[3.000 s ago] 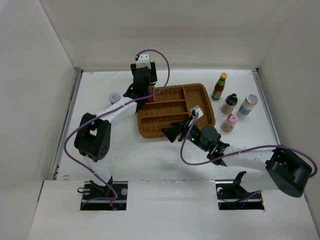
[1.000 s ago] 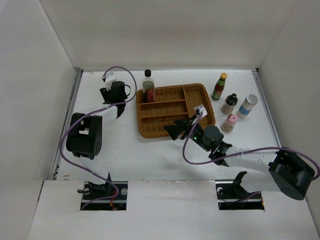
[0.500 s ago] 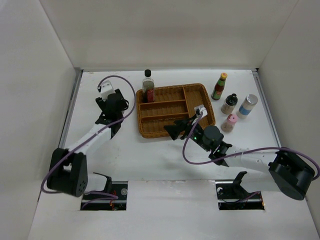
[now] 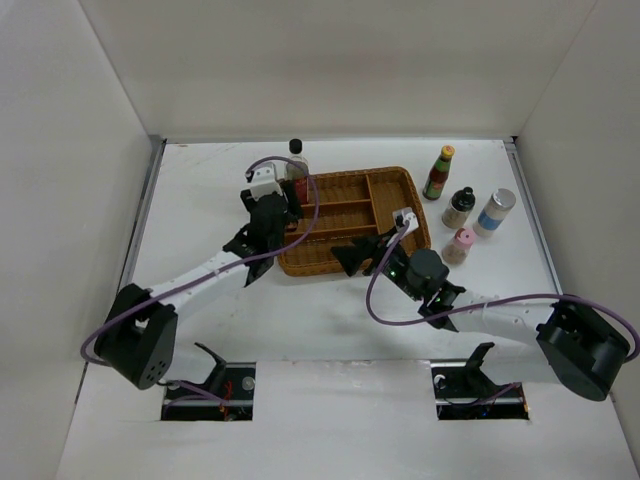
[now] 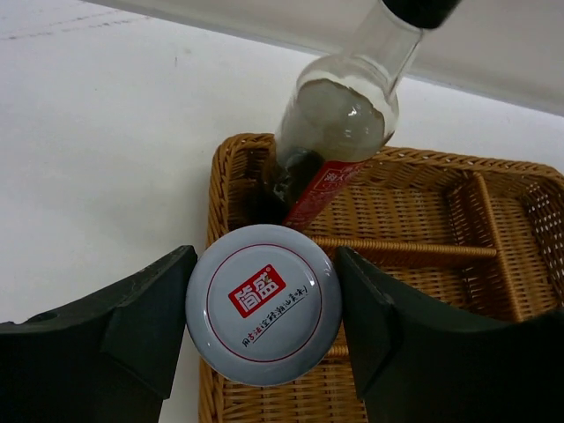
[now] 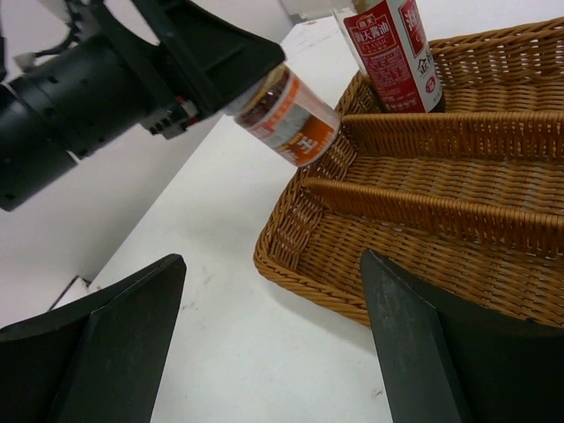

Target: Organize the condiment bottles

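My left gripper (image 4: 272, 213) is shut on the short pink-lidded jar (image 5: 263, 304) and holds it tilted just above the left edge of the wicker tray (image 4: 350, 190); the jar also shows in the right wrist view (image 6: 286, 115). The tall clear black-capped bottle with a red label (image 4: 296, 165) stands in the tray's far-left corner, just beyond the jar (image 5: 344, 115). My right gripper (image 4: 345, 258) is open and empty over the table by the tray's front edge (image 6: 273, 260).
Right of the tray stand the green yellow-capped sauce bottle (image 4: 438, 172), the black-capped spice shaker (image 4: 459, 207), the silver-capped blue-labelled bottle (image 4: 495, 212) and the pink-capped shaker (image 4: 460, 246). White walls enclose the table on three sides.
My left gripper left the tall bottle in the tray, closed on the pink-lidded jar at the far left of the table, and carried it right to the tray's left corner. The right arm barely moved.
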